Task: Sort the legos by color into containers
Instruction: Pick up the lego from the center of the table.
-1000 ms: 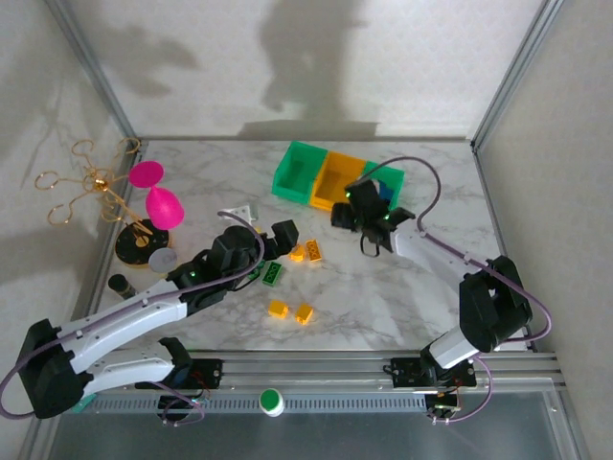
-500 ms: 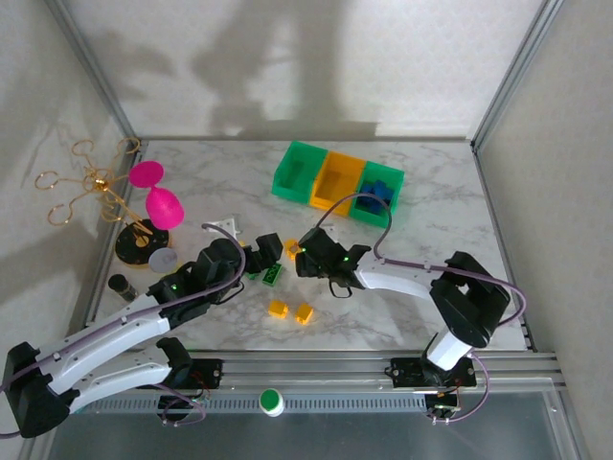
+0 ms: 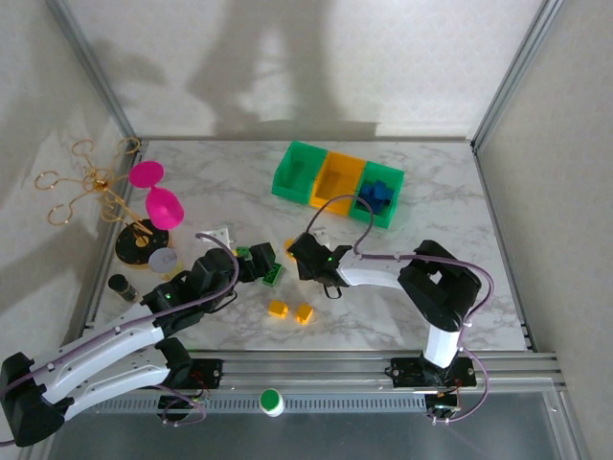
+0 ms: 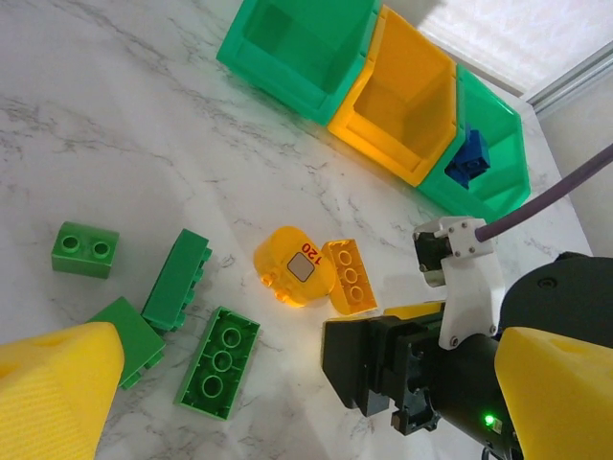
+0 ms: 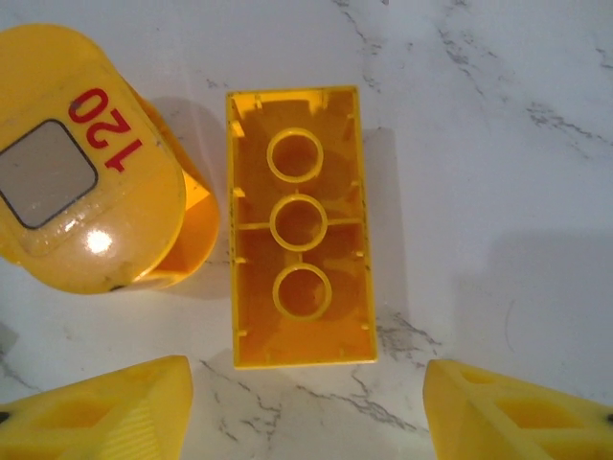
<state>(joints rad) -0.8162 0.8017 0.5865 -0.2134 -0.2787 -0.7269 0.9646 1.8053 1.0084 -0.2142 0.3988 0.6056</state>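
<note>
right fingers wide, empty, over upturned orange brick flat on bench, just beside round "120" piece. Centre first, drop straight, pinch the long sides, don't catch that piece. left fingers wide too.

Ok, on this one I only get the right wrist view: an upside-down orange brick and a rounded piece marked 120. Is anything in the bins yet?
Observer: Yes, blue bricks sit in the right-end green bin.
Operator: Where are the green ones?
Observer: Several green bricks lie loose on the table by the left gripper, whose fingers are spread wide.
Operator: Any more orange besides mine?
Observer: Two more orange bricks lie side by side nearer the arm bases.
</note>
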